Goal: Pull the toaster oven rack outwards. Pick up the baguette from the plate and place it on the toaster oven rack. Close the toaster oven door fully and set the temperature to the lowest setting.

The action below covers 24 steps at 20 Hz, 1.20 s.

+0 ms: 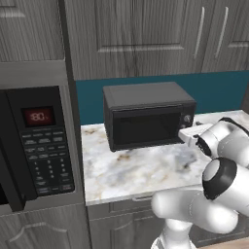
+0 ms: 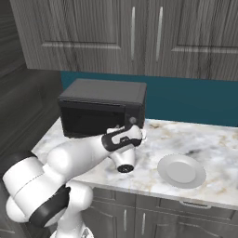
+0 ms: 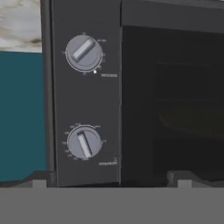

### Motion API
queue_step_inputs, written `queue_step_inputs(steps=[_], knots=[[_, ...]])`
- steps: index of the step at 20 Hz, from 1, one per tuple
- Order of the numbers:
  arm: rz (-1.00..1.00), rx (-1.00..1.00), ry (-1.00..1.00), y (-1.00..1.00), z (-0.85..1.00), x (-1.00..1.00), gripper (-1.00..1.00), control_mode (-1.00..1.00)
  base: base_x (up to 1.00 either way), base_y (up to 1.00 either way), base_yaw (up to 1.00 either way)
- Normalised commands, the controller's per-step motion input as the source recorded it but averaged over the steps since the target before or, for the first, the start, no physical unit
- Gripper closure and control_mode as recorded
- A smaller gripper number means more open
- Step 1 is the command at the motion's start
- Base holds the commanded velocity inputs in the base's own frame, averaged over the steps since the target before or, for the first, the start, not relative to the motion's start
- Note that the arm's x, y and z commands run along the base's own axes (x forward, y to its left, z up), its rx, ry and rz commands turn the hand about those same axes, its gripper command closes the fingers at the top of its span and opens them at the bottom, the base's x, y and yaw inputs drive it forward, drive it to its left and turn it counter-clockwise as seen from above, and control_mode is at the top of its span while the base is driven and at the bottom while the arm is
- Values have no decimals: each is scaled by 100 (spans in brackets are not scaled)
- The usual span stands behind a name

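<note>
Marble counter (image 2: 214,139): pincer (image 3: 109,177) spread wide facing toaster oven (image 3: 144,87) knobs (image 3: 84,142), door shut.

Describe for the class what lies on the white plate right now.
Nothing visible lies on the plate; its surface looks bare. Behind the closed toaster oven door a dim elongated shape shows, too dark to identify.

Kitchen interior, rendered. Upper part of both base views: dark grey wood-grain wall cabinets (image 2: 139,37) with panelled doors and slim vertical bar handles (image 2: 159,32). Below them, a teal backsplash (image 2: 195,102) runs across mid-frame. Countertop (image 1: 141,170) is white marble with grey and brown veining. Under it, lower centre of the right base view, grey base cabinets (image 2: 186,221) with bar handles. Left side of the left base view: a black microwave (image 1: 41,141) with red digital display, built into grey cabinetry.
</note>
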Motion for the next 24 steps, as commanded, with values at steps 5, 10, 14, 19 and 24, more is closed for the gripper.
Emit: queue_step_inputs(steps=[5,10,14,19,24], knots=[[0,0,0,0,0,27,-100,-100,0,0,0],[0,0,0,-1,0,22,-100,-100,0,0,0],[0,0,0,-7,-2,14,-100,-100,0,0,0],[0,0,0,-19,0,15,-100,-100,0,0,0],[0,0,0,-18,-2,23,-100,-100,0,0,0]])
